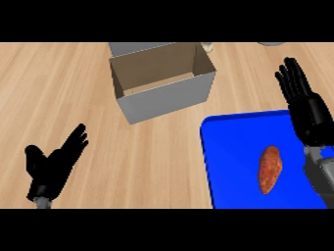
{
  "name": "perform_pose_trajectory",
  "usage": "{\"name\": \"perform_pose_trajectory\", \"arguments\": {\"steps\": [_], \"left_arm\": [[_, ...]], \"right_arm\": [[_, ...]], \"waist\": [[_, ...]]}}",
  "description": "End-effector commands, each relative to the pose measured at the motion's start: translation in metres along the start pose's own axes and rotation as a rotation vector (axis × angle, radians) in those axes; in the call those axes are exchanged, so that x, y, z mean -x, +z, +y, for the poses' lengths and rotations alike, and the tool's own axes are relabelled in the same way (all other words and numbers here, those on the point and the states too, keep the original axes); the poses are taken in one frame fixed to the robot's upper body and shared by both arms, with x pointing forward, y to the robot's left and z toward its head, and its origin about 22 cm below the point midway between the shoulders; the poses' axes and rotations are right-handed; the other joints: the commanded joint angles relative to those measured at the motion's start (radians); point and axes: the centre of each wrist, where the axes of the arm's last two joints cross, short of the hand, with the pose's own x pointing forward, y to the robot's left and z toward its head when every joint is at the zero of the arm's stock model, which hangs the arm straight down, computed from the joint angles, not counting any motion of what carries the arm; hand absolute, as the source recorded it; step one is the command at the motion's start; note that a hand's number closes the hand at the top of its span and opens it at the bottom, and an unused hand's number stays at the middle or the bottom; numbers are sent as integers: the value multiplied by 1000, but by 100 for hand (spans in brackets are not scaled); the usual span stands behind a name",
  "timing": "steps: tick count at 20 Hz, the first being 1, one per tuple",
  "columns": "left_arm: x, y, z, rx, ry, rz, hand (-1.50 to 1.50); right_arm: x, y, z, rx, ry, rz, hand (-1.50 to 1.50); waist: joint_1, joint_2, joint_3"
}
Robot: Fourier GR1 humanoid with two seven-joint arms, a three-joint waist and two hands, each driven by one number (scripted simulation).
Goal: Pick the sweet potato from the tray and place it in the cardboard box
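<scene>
Sweet potato [269, 169] lies on blue tray [227, 147]; cardboard box [162, 81] shows no writing.

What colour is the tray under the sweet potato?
Bright blue. The tray shows in the head view, with the orange-brown sweet potato lying on it.

Wooden counter [54, 98], grey object [271, 43] at far edge

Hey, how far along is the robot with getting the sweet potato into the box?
Nothing looks done: the orange sweet potato lies on the blue tray. Nothing is in hand; the open right hand is raised over the tray's far right edge, and the left hand rests open. Left: grasp it and place it in the open cardboard box.
</scene>
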Motion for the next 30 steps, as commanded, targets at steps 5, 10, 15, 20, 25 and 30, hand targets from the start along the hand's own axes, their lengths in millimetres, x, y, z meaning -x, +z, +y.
{"name": "perform_pose_trajectory", "arguments": {"steps": [5,10,15,20,25,30], "left_arm": [[-38,0,38,-223,-253,-239,0],[-36,2,36,-256,-274,-219,0],[-32,1,9,-240,-280,-229,0],[-36,-2,13,-241,-276,-237,0],[-35,-1,10,-229,-289,-245,0],[-38,-8,16,-243,-291,-241,0]], "right_arm": [[-22,-5,-32,339,-8,-142,-150],[39,47,-61,768,252,199,-150],[42,98,-43,757,260,68,-150],[33,119,-71,491,578,302,-150],[-2,117,-97,245,759,530,-150],[-28,108,-82,12,831,753,-150]], "waist": [[-3,23,3],[-25,23,1],[-3,25,2],[-5,26,-2],[-1,26,-5],[9,29,-4]]}}
